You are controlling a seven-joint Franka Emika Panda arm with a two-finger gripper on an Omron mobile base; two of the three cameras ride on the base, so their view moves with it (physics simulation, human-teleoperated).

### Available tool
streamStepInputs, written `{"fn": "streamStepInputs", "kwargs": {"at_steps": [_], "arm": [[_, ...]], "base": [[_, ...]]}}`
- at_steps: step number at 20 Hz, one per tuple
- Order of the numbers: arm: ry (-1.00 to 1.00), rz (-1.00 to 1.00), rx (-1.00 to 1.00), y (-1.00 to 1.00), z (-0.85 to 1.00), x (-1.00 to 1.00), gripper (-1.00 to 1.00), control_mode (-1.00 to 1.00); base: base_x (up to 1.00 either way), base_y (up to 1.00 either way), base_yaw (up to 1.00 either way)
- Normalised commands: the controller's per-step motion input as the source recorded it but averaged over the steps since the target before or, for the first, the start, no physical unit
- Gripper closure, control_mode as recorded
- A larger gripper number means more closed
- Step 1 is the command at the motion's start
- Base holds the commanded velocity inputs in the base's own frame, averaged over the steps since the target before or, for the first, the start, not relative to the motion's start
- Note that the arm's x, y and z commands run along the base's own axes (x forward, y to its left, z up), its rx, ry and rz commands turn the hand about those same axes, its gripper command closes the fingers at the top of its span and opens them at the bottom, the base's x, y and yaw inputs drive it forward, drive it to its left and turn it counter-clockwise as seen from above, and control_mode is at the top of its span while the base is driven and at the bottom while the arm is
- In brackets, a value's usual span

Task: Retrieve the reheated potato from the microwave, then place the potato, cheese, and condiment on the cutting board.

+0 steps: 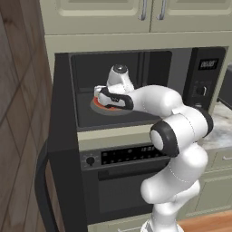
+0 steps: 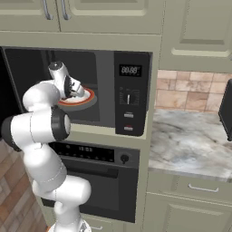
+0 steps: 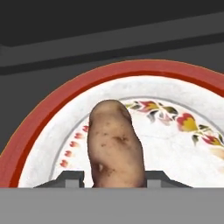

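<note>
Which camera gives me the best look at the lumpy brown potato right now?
The hand view: the lumpy brown potato sits close up on the red-rimmed white plate, between the gripper fingertips. In both base views the arm's wrist covers it; just the plate's rim shows inside the microwave.

Potato [image 3: 114, 146] matt, rough, speckled skin; plate [image 3: 175, 144] smooth, glossy glazed ceramic.

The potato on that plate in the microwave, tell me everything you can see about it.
The potato is a small oblong tuber with lumpy tan-brown skin, dark specks and a pale nick low on its side. In the hand view it lies lengthwise on the white plate, which has a red rim and a flowered border, inside the open microwave. The gripper straddles its near end, a dark fingertip on each side, close against the skin; whether they are pressing it yet is unclear.
</note>
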Motion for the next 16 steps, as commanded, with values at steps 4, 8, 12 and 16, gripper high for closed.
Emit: {"fn": "streamStepInputs", "kwargs": {"at_steps": [4, 8, 12, 16], "arm": [[-0.10, 0.01, 0.00, 0.00, -0.12, -0.59, 1.00, -1.00], [-0.09, 0.00, 0.00, -0.03, 0.07, -0.42, 1.00, -1.00], [0.00, 0.01, 0.00, -0.17, 0.34, -0.28, 1.00, -1.00], [0.02, 0.02, 0.00, -0.14, 0.50, -0.31, 1.00, -1.00]], "base": [[0.00, 0.00, 0.00], [0.00, 0.00, 0.00], [0.00, 0.00, 0.00], [0.00, 0.00, 0.00]]}}
